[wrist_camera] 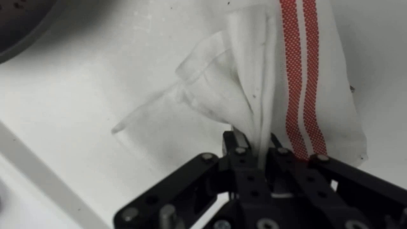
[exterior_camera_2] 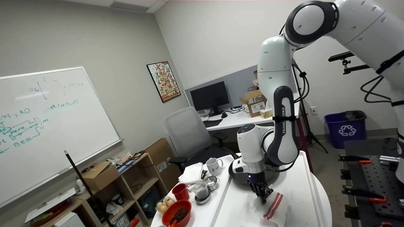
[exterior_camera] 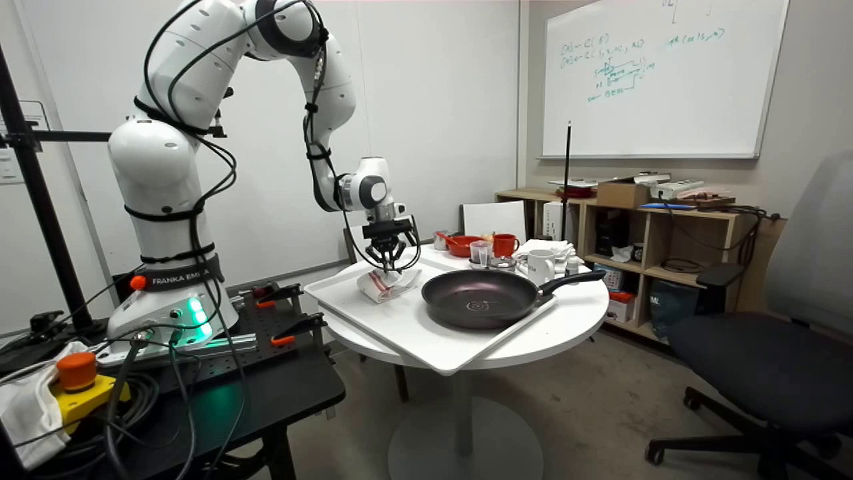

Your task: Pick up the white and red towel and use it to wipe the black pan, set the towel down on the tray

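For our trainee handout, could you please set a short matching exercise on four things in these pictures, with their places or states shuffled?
Things
1. Towel
2. Black pan
3. Gripper
4. Recycling bin

Places or states
A. On the floor
B. Shut on a fold of cloth
C. Red-striped, partly bunched
D. On the tray, handle reaching past its edge

Right pairs: 1-C; 2-D; 3-B; 4-A

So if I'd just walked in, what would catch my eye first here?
Probably the big white robot arm, reaching over the round white table. Then its black gripper, pinching a white towel with red stripes on the tray. The wide black pan would likely come next, resting on that same tray.
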